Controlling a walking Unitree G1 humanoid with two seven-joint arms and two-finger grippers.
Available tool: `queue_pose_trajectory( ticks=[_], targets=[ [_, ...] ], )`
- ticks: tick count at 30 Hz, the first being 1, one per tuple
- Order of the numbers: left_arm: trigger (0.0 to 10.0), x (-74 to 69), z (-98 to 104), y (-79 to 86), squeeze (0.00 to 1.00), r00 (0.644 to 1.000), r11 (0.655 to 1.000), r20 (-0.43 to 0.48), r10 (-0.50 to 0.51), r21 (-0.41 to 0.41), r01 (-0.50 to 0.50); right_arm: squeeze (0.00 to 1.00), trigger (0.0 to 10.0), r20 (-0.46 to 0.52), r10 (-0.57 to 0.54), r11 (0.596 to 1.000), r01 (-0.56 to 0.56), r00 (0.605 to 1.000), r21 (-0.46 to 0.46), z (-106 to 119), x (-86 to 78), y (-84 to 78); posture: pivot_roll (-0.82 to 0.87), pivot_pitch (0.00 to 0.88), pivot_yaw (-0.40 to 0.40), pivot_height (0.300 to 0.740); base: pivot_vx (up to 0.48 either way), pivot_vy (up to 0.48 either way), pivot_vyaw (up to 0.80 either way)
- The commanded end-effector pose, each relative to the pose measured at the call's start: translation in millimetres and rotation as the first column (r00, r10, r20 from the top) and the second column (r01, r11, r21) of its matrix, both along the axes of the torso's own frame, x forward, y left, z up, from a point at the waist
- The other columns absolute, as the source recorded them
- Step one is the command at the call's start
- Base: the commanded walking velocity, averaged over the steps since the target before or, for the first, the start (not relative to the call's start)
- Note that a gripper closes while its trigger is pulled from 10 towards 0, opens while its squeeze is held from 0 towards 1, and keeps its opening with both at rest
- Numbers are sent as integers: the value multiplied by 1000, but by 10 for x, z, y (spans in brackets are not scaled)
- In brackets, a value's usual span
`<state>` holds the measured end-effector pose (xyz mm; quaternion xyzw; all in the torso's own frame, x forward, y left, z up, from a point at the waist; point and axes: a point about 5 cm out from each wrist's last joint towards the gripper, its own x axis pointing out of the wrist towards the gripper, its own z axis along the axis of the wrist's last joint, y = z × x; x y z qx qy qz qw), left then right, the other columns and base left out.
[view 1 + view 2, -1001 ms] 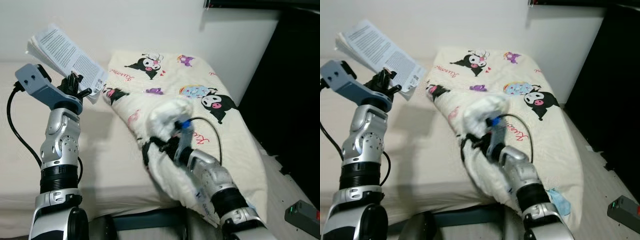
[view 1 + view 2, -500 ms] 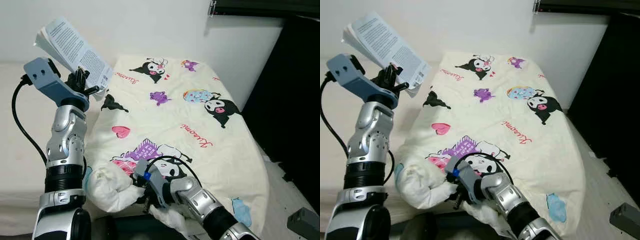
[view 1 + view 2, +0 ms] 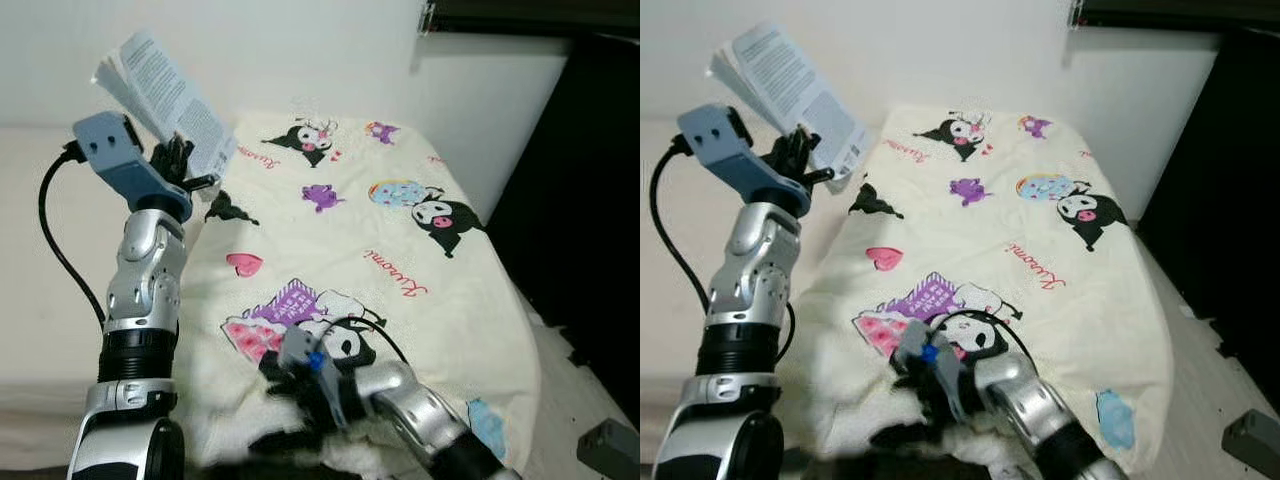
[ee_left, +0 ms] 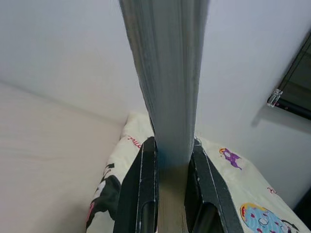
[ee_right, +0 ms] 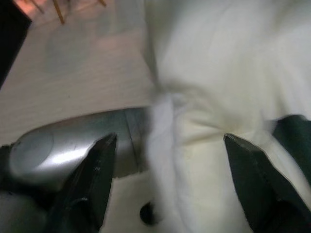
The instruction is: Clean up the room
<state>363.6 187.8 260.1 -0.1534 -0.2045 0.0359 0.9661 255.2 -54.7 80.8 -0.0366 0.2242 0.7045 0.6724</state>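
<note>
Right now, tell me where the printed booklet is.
The printed booklet is held up in the left gripper, raised on the robot's left against the white wall, just beyond the far left corner of the cartoon-print blanket.

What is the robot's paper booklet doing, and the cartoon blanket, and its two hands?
White printed paper booklet: held up, clamped.
Left gripper: shut on the booklet.
Cream cartoon-print blanket: spread flat over the bed.
Right gripper: open, at the blanket's near edge.

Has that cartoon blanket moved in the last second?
Yes. The cartoon blanket, folded up at its near left part a second ago, now lies spread toward the bed's near edge, where the right end effector hangs.
</note>
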Motion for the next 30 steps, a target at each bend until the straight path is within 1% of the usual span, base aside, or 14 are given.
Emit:
queue_pose_trajectory(
  ticks=[1, 11, 12, 13, 14, 15, 18, 19, 20, 21, 22, 24, 27, 30],
  targets=[
    [0, -4, 100, -41, 0, 999, 1000, 54, -8, 21, 7, 1000, 10000, -20, 31, 998, -29, 999, 61, 128, -19, -9, 28, 0, -27, 462, 0, 0, 0],
    [0, 30, 37, -64, 0, 999, 1000, 36, -24, 15, 23, 1000, 10000, -50, -71, 936, 84, 996, 342, 651, 116, -407, 8, 0, -26, 462, 0, 0, 0],
    [0, 35, 24, -100, 0, 998, 998, 36, -60, -7, 60, 1000, 10000, -63, -181, 882, 190, 981, 431, 755, 241, -502, 7, 0, -27, 462, 0, 0, 0],
    [0, 36, 9, -148, 0, 991, 989, 43, -124, -78, 127, 663, 10000, -85, -305, 799, 304, 948, 518, 850, 365, -638, 7, 0, -27, 462, 0, 0, 0],
    [0, 36, 9, -148, 0, 991, 989, 43, -124, -78, 127, 663, 10000, -85, -305, 799, 304, 948, 518, 850, 365, -638, 7, 0, -27, 462, 0, 0, 0],
    [0, 31, 0, -187, 0, 981, 970, 57, -187, -147, 194, 78, 10000, -115, -411, 714, 398, 904, 576, 906, 465, -758, 7, 0, -26, 462, 0, 0, 0],
    [2980, -76, 25, -358, 0, 875, 836, 186, -446, -263, 482, 0, 10000, -291, -555, 420, 565, 779, 710, 1093, 621, -1104, 3, 0, -24, 462, 0, 0, 0],
    [2980, -76, 25, -358, 0, 875, 836, 186, -446, -263, 482, 0, 10000, -291, -555, 420, 565, 779, 710, 1093, 621, -1104, 3, 0, -24, 462, 0, 0, 0],
    [3686, -133, 33, -417, 0, 827, 793, 222, -517, -242, 560, 0, 10000, -329, -558, 361, 579, 762, 731, 1139, 629, -1168, 1, 0, -23, 462, 0, 0, 0],
    [8275, -207, 23, -487, 0, 773, 753, 242, -587, -187, 631, 0, 10000, -349, -553, 313, 577, 756, 754, 1187, 625, -1211, -5, 0, -23, 462, 0, 0, 0],
    [10000, -272, 6, -548, 0, 724, 715, 247, -644, -141, 685, 0, 10000, -360, -541, 288, 569, 760, 770, 1223, 615, -1226, -5, 0, -24, 462, 0, 0, 0],
    [10000, -272, 6, -548, 0, 724, 715, 247, -644, -141, 685, 0, 10000, -360, -541, 288, 569, 760, 770, 1223, 615, -1226, -5, 0, -24, 462, 0, 0, 0],
    [10000, -430, -50, -687, 0, 607, 616, 248, -755, -49, 787, 0, 10000, -364, -499, 260, 536, 787, 803, 1323, 593, -1229, -1, 0, -34, 462, 0, 0, 0],
    [10000, -496, -62, -743, 0, 559, 572, 255, -789, -30, 820, 0, 10000, -366, -487, 250, 528, 793, 812, 1378, 607, -1225, 0, 0, -34, 462, 0, 0, 0]
  ],
)
